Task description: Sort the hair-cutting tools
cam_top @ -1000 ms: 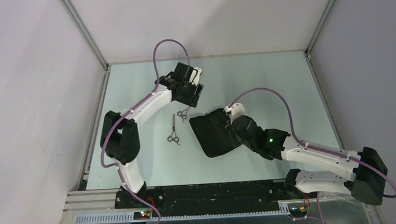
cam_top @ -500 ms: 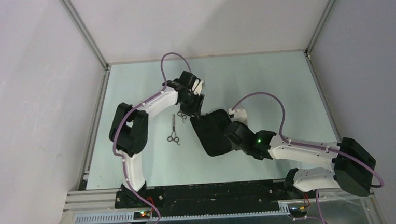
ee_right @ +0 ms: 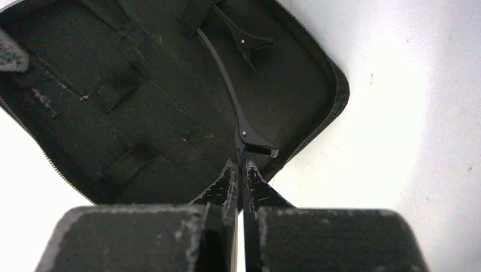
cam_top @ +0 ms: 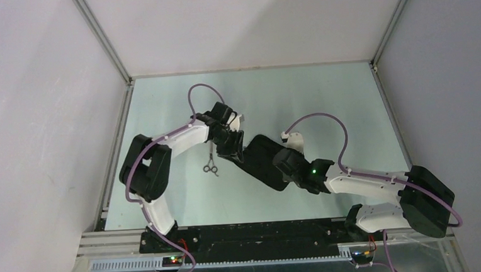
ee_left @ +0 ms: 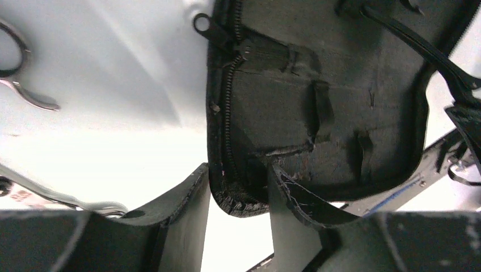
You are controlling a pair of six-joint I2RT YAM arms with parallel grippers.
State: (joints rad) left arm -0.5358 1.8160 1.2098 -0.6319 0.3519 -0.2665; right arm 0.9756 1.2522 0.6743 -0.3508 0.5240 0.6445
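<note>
An open black pouch (cam_top: 258, 155) lies mid-table, with both grippers at it. My left gripper (cam_top: 233, 146) is at its left corner. In the left wrist view the gripper (ee_left: 237, 181) is part open around the pouch (ee_left: 340, 85) rim, one finger outside and one inside. My right gripper (cam_top: 277, 162) is shut on the end of a thin black hair clip (ee_right: 227, 85) lying inside the pouch (ee_right: 142, 102). A second hair clip (ee_right: 245, 42) lies further in. One silver pair of scissors (cam_top: 210, 160) lies left of the pouch. A ring handle (ee_left: 17, 73) shows beside the pouch. The comb is out of view.
The table (cam_top: 324, 99) is walled by a metal frame at the left, back and right. Both arms cross the middle of the table, and their purple cables arch above them.
My left gripper has come down from the back to the pouch's left corner, covering the second scissors. My right gripper has shifted left, and the pouch has turned and slid with it.
</note>
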